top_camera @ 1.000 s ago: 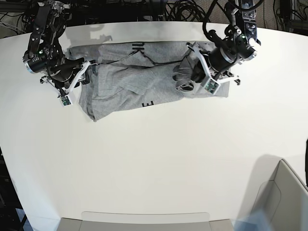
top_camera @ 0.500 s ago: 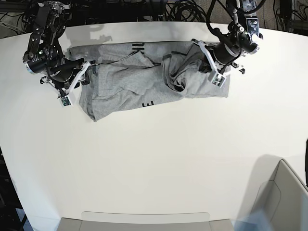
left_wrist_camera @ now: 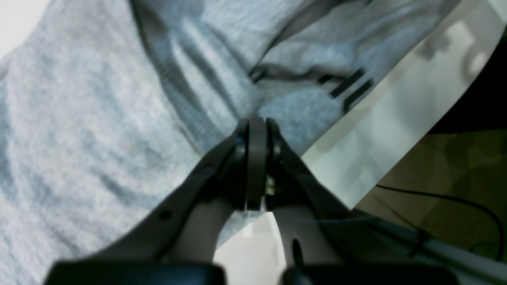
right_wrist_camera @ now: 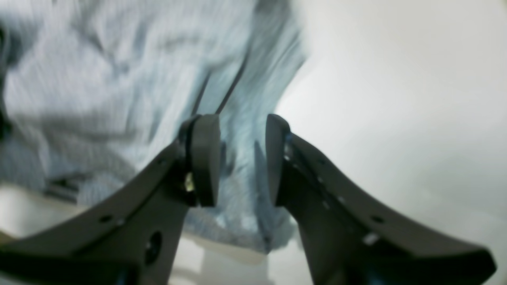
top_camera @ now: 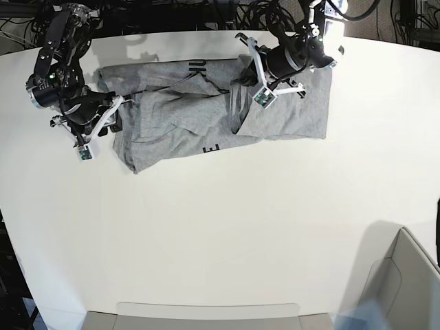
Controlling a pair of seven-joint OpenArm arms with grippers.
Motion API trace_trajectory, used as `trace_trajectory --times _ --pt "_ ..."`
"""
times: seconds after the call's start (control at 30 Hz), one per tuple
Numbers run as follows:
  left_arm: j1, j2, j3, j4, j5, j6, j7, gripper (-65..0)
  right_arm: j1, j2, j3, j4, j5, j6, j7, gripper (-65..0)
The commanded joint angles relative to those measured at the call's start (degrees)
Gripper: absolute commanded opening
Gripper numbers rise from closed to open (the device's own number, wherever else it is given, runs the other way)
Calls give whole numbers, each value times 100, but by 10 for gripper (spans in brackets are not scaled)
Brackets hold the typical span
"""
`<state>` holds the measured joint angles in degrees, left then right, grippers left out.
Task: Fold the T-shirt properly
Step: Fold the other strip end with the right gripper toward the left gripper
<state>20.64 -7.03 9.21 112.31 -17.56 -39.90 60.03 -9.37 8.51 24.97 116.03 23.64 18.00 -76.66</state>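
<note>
The light grey T-shirt [top_camera: 179,117] lies crumpled across the far part of the white table, with bits of black lettering showing. In the base view my left gripper [top_camera: 242,81] sits over the shirt's middle-right, by a raised dark fold. Seen from the left wrist, this gripper [left_wrist_camera: 256,128] is shut, its tips pinching the T-shirt [left_wrist_camera: 99,118] beside a ribbed seam near the table's edge. My right gripper [top_camera: 115,122] is at the shirt's left end. Through the right wrist camera this gripper [right_wrist_camera: 241,158] is open, with the T-shirt [right_wrist_camera: 99,79] edge lying under and between its fingers.
The white table [top_camera: 220,227] stretches bare toward the front. A grey box [top_camera: 405,282] stands at the front right corner and a low tray [top_camera: 206,313] at the front edge. Dark cables [top_camera: 254,14] hang behind the table's back edge.
My left gripper has shut and moved back and leftward, dragging the bunched fabric with it, so the shirt's right part now lies flatter. The right arm has shifted slightly left.
</note>
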Motion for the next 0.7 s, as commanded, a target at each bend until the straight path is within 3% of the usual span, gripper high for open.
trace_trajectory --times 0.0,0.07,0.2,0.4,0.53,0.67 --pt "-20 -5 -20 105 -77 -10 -65 -650 88 -29 162 112 32 7 58 -446" --pt "-20 -5 -20 105 -77 -10 -65 -650 159 -73 461 138 172 112 14 -410" --pt "-20 -5 -20 96 -77 -10 -56 -650 71 -56 918 129 753 666 14 -322" --pt "-20 -5 -20 96 -77 -10 -56 -650 35 -91 1472 -302 1219 1299 14 -318" --pt "-20 -5 -11 96 -77 -10 -56 -650 79 -82 1991 -1365 1693 2117 22 -318" --pt "-20 -5 -20 96 -77 -10 -56 -650 123 -29 2342 -2420 1966 2200 31 -318"
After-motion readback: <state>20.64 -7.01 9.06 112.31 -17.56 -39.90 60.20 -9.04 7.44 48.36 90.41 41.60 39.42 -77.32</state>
